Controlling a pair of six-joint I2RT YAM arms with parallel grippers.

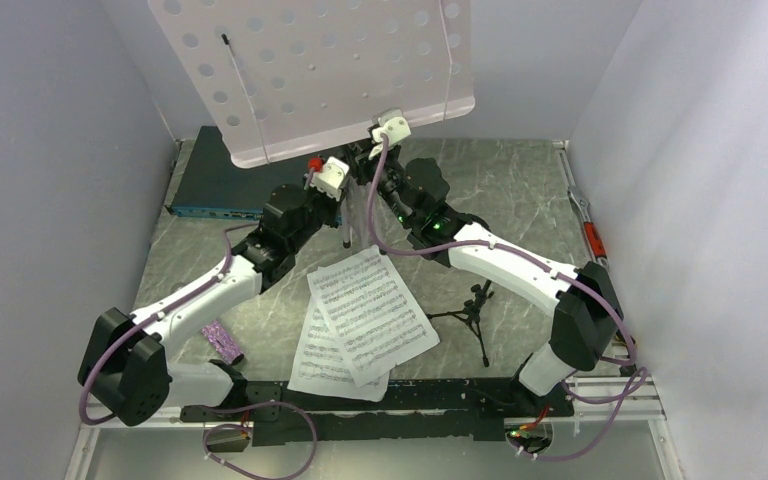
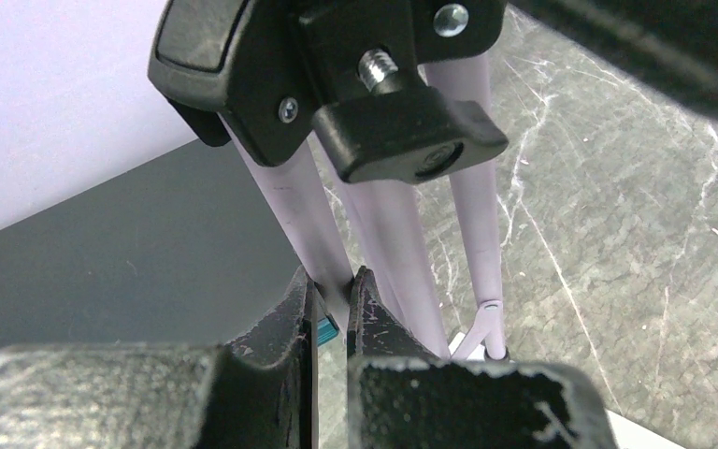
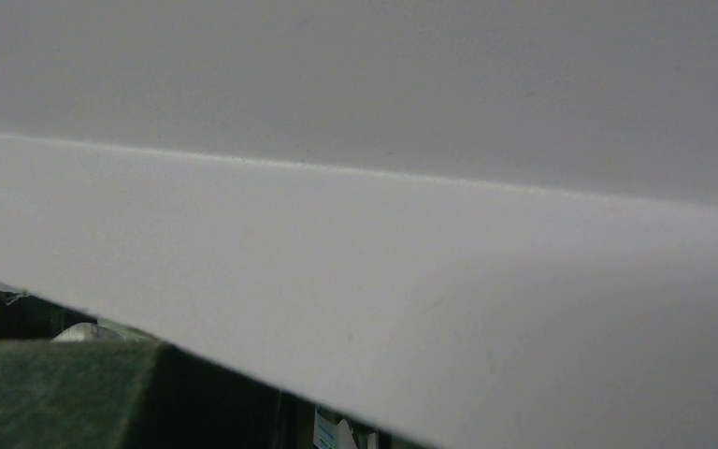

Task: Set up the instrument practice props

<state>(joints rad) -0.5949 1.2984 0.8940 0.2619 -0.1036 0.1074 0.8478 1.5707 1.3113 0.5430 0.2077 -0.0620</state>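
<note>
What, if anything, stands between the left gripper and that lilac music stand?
Nothing visible does: the left gripper is shut directly on one lilac leg of the music stand, with no gap between them.

The music stand (image 1: 320,70) is pale lilac, dotted with rows of round holes. The sheet-music pages (image 1: 370,305) are white with black staves. Near left, the microphone (image 1: 225,342) glitters purple. The mic stand (image 1: 477,300) is black, and the table (image 1: 500,190) is grey veined marble.
</note>
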